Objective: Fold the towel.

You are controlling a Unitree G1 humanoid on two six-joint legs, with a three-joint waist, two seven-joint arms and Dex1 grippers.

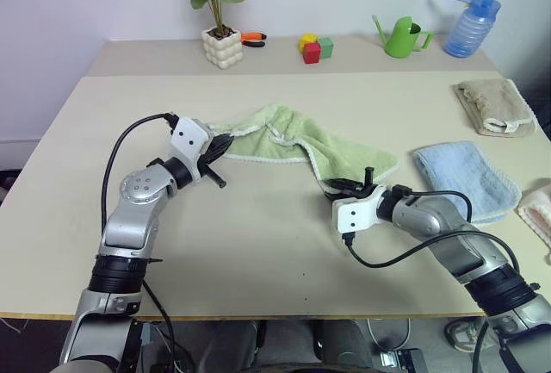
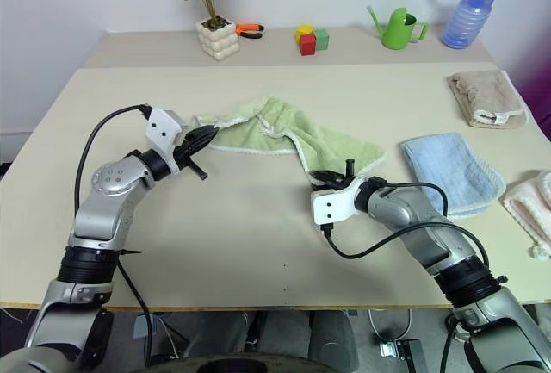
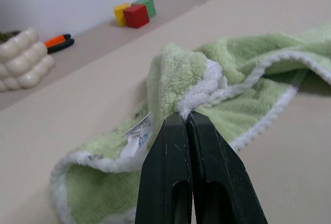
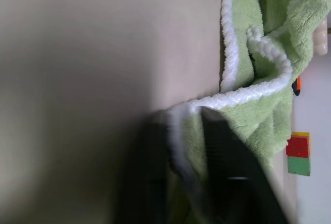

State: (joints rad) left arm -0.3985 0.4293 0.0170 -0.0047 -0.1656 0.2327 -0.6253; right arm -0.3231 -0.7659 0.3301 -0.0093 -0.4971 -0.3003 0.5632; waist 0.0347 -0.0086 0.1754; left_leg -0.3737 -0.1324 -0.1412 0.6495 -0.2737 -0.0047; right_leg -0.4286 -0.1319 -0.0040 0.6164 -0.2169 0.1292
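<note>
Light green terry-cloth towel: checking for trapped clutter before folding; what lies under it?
Bare beige table shows around the light green terry-cloth towel. Whatever lies beneath its bunched middle is covered and cannot be seen.

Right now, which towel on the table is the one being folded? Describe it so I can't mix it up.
On the table, it is the green towel in the middle, stretched between the left gripper and the right gripper, each shut on an edge. The blue towel and beige towel lie folded and untouched at the right.
</note>
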